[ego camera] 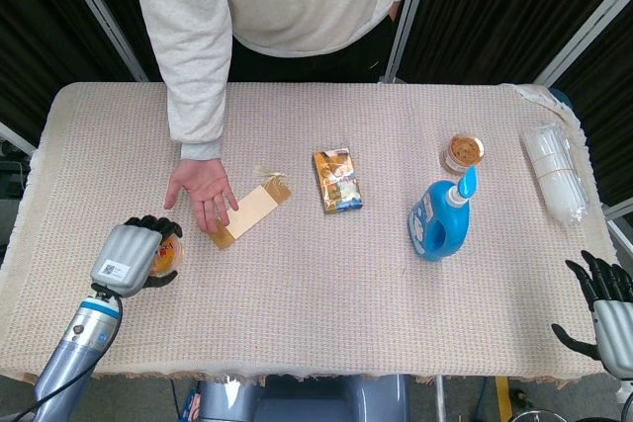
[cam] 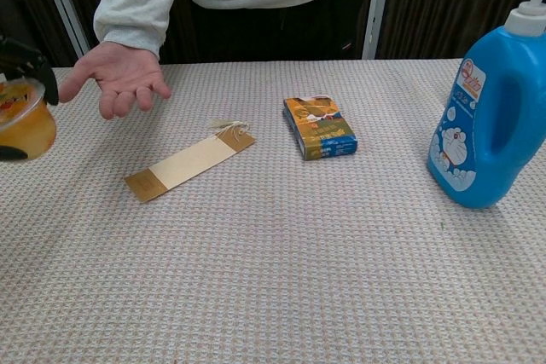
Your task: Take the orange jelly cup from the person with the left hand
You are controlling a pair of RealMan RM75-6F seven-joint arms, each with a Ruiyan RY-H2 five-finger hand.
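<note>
Already the left hand (ego camera: 138,256) had its dark fingers curled around the orange jelly cup (cam: 24,121) near the surface's (ego camera: 316,313) left edge, the cup tilted, its printed lid leaning away from the person. Just beside it the person's hand (cam: 119,74) lay palm-up, bare. The right hand (ego camera: 605,305) hovered spread at the near corner.
</note>
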